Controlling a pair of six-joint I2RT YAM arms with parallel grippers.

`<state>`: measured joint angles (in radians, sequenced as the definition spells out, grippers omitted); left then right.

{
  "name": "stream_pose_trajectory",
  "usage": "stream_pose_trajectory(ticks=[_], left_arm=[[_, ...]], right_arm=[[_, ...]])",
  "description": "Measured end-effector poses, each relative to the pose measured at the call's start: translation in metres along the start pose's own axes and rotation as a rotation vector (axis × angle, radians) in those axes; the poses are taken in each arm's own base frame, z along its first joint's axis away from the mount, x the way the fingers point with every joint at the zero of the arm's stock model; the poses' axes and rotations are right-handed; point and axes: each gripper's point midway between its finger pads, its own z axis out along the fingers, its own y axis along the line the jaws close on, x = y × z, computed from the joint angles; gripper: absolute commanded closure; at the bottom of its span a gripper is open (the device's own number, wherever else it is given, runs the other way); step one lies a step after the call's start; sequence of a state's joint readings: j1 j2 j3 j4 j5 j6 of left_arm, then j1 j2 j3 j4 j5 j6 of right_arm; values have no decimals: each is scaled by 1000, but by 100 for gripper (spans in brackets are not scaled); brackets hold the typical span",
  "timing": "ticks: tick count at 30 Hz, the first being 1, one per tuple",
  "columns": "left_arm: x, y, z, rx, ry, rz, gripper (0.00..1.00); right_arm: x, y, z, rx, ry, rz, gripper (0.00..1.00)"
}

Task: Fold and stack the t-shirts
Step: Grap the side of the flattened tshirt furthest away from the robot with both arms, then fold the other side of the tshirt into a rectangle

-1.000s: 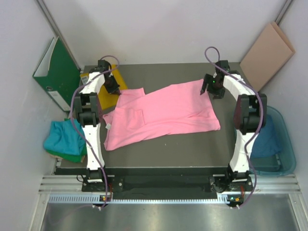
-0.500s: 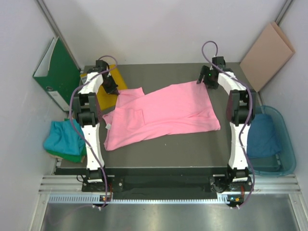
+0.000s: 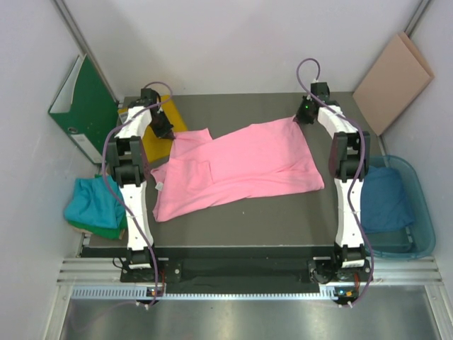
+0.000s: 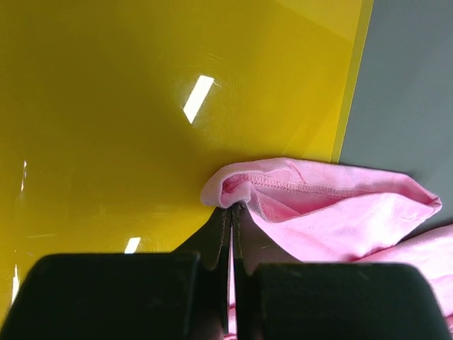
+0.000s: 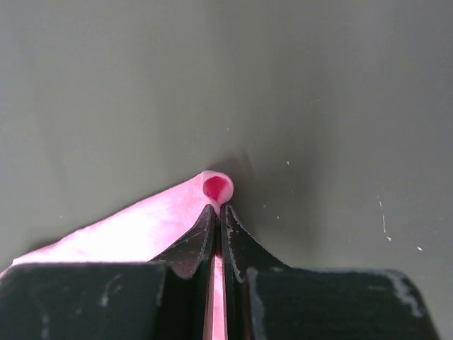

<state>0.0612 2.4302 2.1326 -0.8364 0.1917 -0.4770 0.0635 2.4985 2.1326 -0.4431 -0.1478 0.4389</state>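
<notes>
Pink shirt: the bright pink cloth t-shirt (image 3: 241,166) lies spread and rumpled across the dark grey tabletop (image 3: 248,219).
Right gripper: your right gripper (image 5: 218,209), spread a second ago, now pinches the shirt's far right corner.
Left gripper: your left gripper (image 4: 231,212) stays pressed on a hemmed fold over the flat yellow sheet (image 4: 106,106).
Edges: both pinched corners sit toward the tabletop's far side.
Open room: bare tabletop runs along the near side, in front of the shirt.
</notes>
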Motion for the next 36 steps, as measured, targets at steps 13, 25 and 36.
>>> stream_pose_trajectory(ticks=[13, 25, 36], left_arm=[[-44, -18, -29, 27, -171, -29, 100], [-89, -70, -107, 248, -350, 6, 100], [-56, -72, -171, 341, -330, 16, 100]], right_arm=[[7, -10, -12, 34, 8, -2, 100], [-20, -1, -56, -8, -63, -17, 100], [-16, 8, -88, -48, -74, -40, 100]])
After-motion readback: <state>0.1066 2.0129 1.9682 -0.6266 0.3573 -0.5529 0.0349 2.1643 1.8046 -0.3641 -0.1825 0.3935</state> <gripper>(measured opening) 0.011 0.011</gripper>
